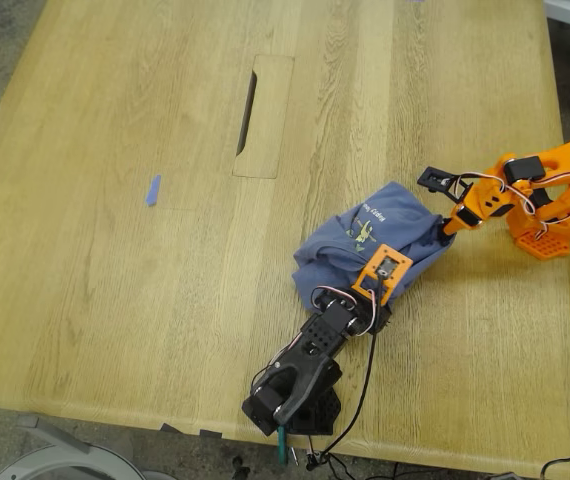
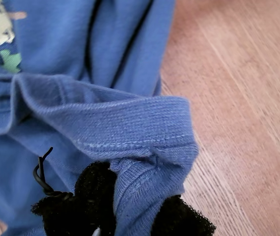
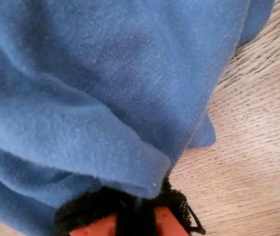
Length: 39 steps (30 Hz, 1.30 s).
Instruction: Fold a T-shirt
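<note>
T-shirt [image 1: 365, 235] lies bunched on the wooden tabletop [image 1: 115, 280] toward the exterior view's lower right, while the first wrist view shows my first hand [image 2: 132, 216] clamped on its stitched hem, and the second wrist view shows my second hand [image 3: 135, 216] pinching a fold.

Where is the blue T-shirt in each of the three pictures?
Exterior view: the T-shirt lies bunched on the table, right of centre, between the two arms.
First wrist view: it fills most of the picture, a hemmed edge pinched in my first gripper.
Second wrist view: it fills most of the picture, above my second gripper.
Shared landmark: the wooden table.
</note>
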{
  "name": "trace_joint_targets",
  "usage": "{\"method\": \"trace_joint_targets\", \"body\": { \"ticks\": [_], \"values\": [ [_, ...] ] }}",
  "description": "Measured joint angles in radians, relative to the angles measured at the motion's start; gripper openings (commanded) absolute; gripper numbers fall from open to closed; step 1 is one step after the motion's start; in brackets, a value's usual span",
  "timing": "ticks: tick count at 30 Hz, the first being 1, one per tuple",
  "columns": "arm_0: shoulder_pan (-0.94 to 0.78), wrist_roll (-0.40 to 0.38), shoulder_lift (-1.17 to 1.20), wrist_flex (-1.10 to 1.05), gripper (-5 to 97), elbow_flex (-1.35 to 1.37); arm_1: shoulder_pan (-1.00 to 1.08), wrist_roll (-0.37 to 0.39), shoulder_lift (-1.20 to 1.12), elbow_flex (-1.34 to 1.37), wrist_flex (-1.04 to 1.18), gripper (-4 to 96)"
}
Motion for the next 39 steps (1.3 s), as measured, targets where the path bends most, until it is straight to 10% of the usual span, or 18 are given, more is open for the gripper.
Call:
{"method": "trace_joint_targets", "body": {
  "ticks": [19, 22, 27, 39],
  "values": [
    [-0.216, -0.005, 0.229, 0.17, 26, 0.057, 0.028, 0.02, 0.146, 0.089, 0.117, 0.0],
    [-0.232, -0.011, 0.238, 0.17, 37, 0.057, 0.028, 0.025, 0.164, 0.089, 0.14, 15.4],
    [-0.239, -0.089, 0.259, 0.172, 56, 0.057, 0.023, 0.031, 0.169, 0.091, 0.161, 31.4],
    [-0.213, -0.327, 0.27, 0.273, 86, 0.057, 0.074, 0.041, 0.156, 0.035, 0.21, 28.2]
  ]
}}
